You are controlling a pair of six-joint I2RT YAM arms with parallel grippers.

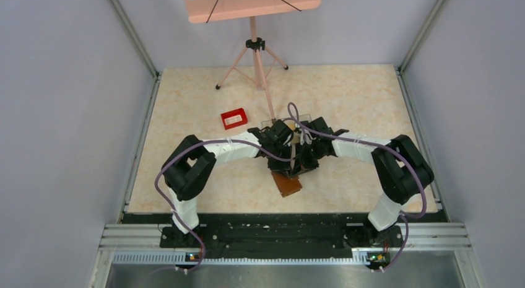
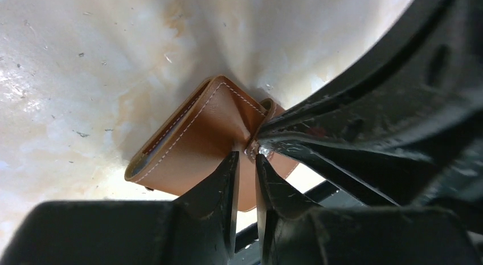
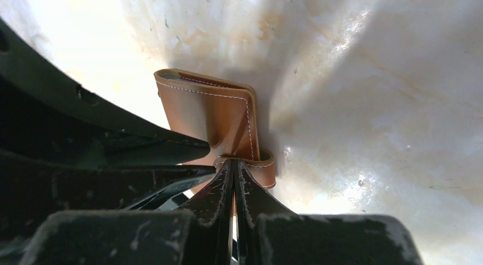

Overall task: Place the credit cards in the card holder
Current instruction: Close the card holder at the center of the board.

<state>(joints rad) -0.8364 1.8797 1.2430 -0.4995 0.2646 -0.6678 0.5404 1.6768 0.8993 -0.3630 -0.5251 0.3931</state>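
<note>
The card holder [image 1: 288,184] is a brown leather wallet with an orange-tan outer face, partly folded, just in front of both grippers at the table's middle. It also shows in the left wrist view [image 2: 193,139] and the right wrist view [image 3: 211,111]. My left gripper [image 2: 246,155] is closed to a narrow gap at the wallet's leather loop. My right gripper [image 3: 233,161] is shut on the wallet's small leather loop [image 3: 263,168]. Both grippers meet at the same corner, and my right fingers [image 2: 319,119] show in the left wrist view. No credit cards show clearly; the arms hide the spot behind them.
A small red tray [image 1: 234,119] lies left of the grippers. A clear plastic box [image 1: 278,122] sits just behind them, mostly hidden. A pink tripod [image 1: 254,65] with a board stands at the back. Grey walls enclose the table.
</note>
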